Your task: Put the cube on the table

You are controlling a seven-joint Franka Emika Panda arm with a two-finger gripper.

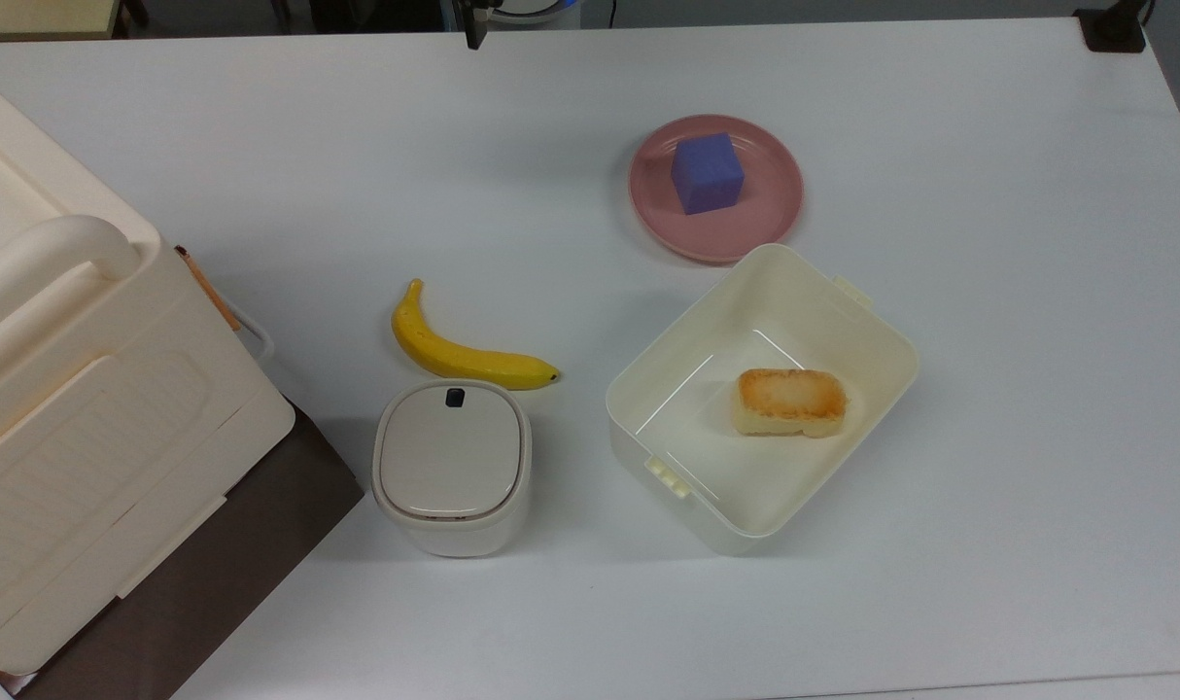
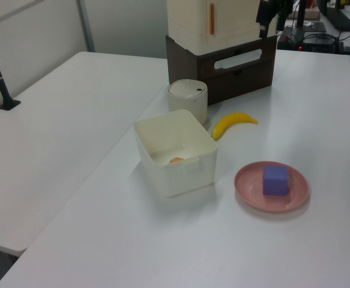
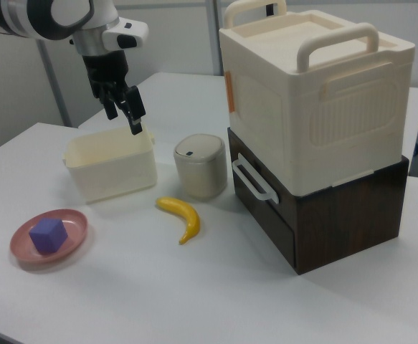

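The small blue-purple cube (image 1: 707, 173) sits upright in the middle of a pink round plate (image 1: 648, 209), which rests on the white table (image 1: 989, 292). The left view shows the cube (image 2: 275, 180) at lower right, and the right view shows the cube (image 3: 49, 235) at lower left. My gripper (image 3: 122, 115) hangs in the air, open and holding nothing. In the right view it is above and to the right of the plate, near the bin's far side. One dark fingertip (image 1: 475, 29) pokes in at the top view's upper edge, well left of the plate.
A cream open bin (image 1: 901, 340) holding a toasted bread-like block (image 1: 791, 401) stands just below the plate in the top view. A banana (image 1: 454, 355) and a small lidded container (image 1: 451, 467) lie to the top view's left. A large cream box (image 1: 65, 389) sits on a dark drawer unit (image 3: 338, 222).
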